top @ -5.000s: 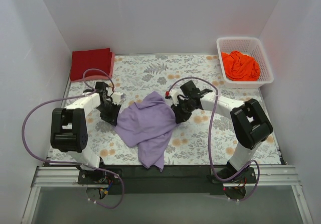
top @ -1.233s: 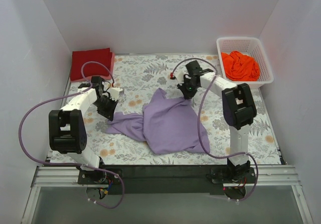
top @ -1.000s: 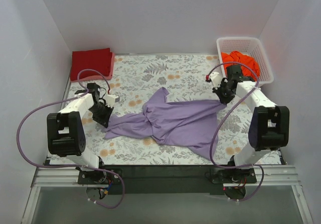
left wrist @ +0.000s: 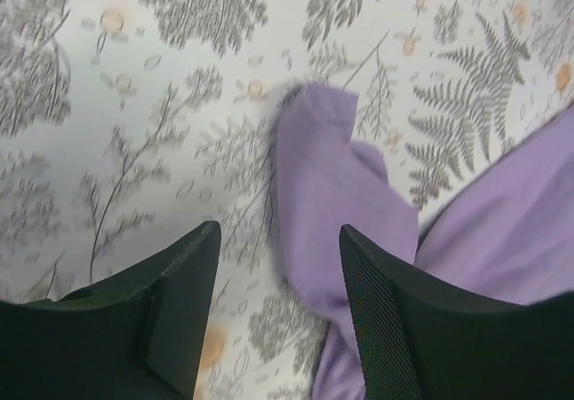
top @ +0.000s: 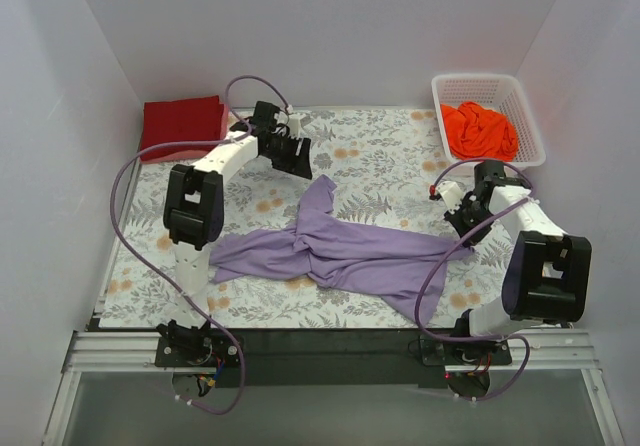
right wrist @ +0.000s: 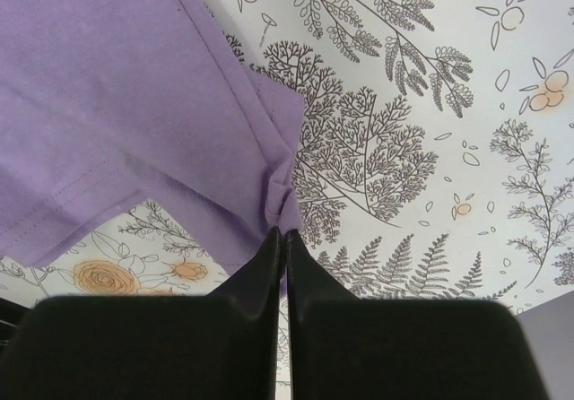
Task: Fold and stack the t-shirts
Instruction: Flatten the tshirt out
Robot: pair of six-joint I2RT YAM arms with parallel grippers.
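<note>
Folds hiding much of lavender shirt [top: 350,251], corner clamped in right tool [right wrist: 282,231], left tool [left wrist: 278,232] apart

Lavender t-shirt [top: 360,251], red t-shirt [top: 182,126], orange t-shirt [top: 478,131], white basket [top: 536,138], floral tablecloth [top: 380,151]

Purple shirt [top: 350,251]: soft matt cloth, creased, hem stitching visible. Red shirt [top: 182,126] and orange shirt [top: 478,131]: similar matt cloth. Basket [top: 531,131]: white lattice plastic, slight sheen. Table cloth [top: 380,151]: smooth, matt, printed. Left gripper [left wrist: 278,234]: matt black plastic, one pad finely dimpled. Rail [top: 330,349]: bare metal.
</note>
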